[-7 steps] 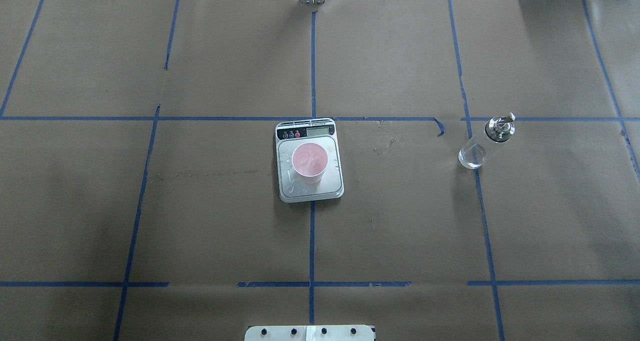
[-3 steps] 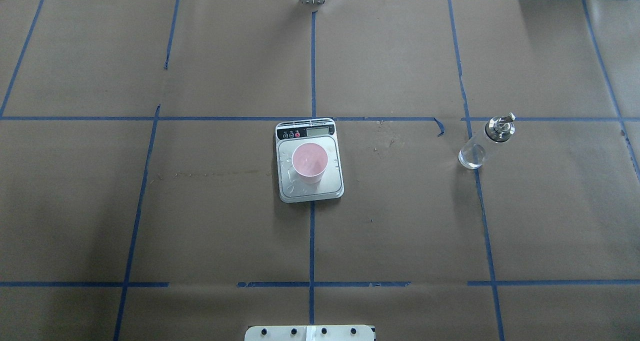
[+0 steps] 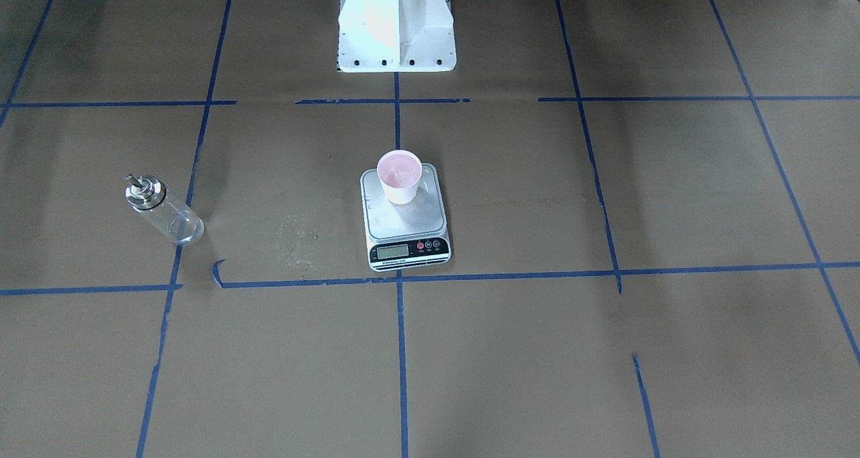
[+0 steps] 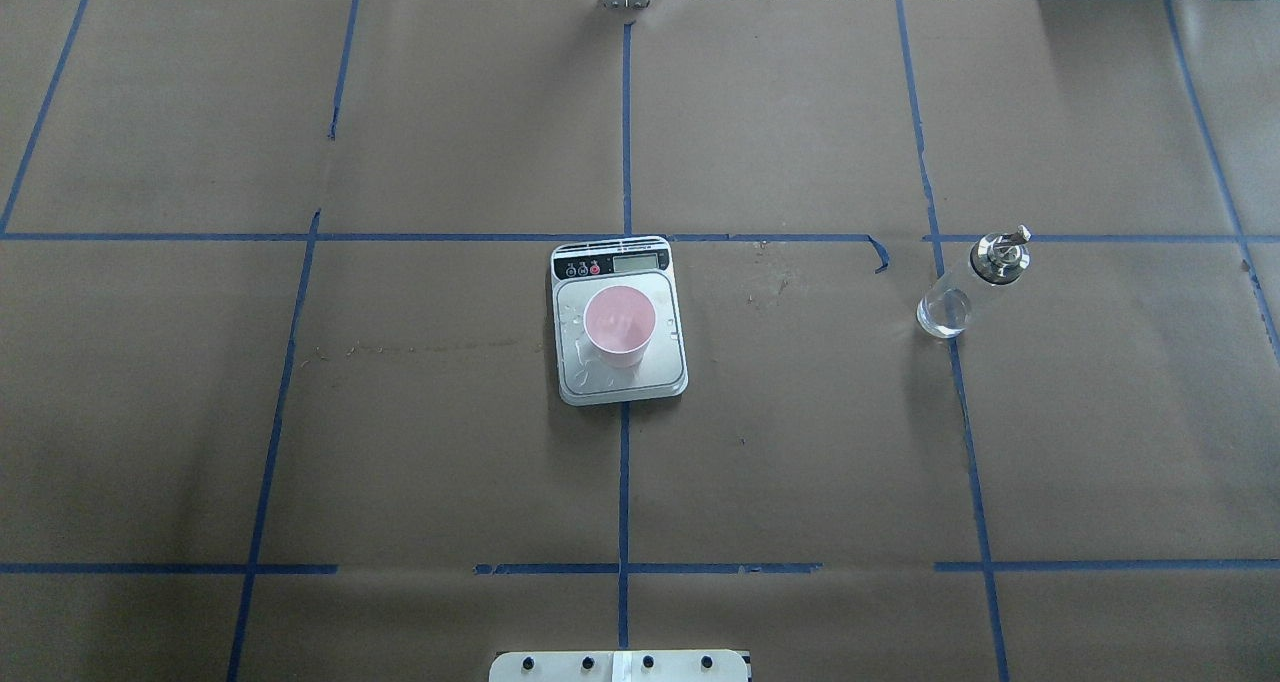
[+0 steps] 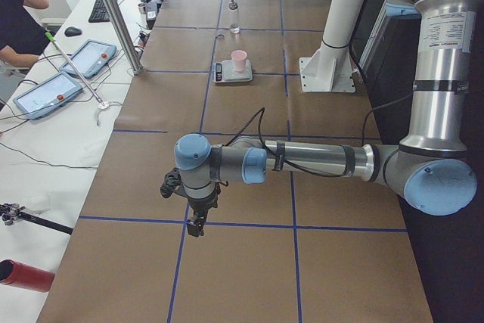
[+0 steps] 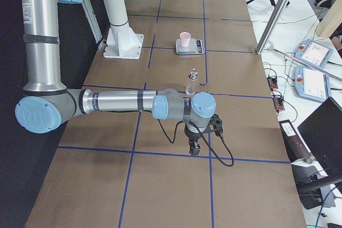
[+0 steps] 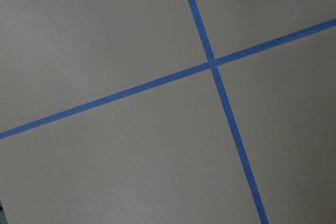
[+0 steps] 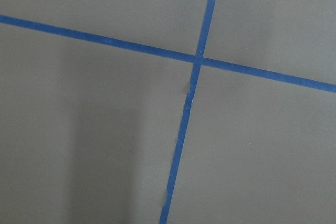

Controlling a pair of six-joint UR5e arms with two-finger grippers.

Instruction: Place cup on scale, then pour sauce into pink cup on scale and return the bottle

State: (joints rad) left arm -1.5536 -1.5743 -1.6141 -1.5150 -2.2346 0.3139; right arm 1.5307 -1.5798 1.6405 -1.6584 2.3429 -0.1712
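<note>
The pale pink cup (image 4: 620,322) stands upright on the silver plate of the scale (image 4: 622,382) at the table's middle; both also show in the front-facing view, cup (image 3: 399,176) on scale (image 3: 406,233). The clear glass bottle (image 4: 958,294) with its metal spout stands upright by itself on the robot's right side, also seen in the front-facing view (image 3: 164,211). My left gripper (image 5: 195,226) shows only in the exterior left view, far from the scale, and I cannot tell its state. My right gripper (image 6: 193,148) shows only in the exterior right view, just past the bottle (image 6: 191,81); I cannot tell its state.
Brown paper with blue tape lines covers the table. The white robot base (image 3: 396,35) stands at the table's robot side. Tablets (image 5: 47,90) and a metal post (image 5: 115,13) stand beyond the operators' edge. Both wrist views show only paper and tape.
</note>
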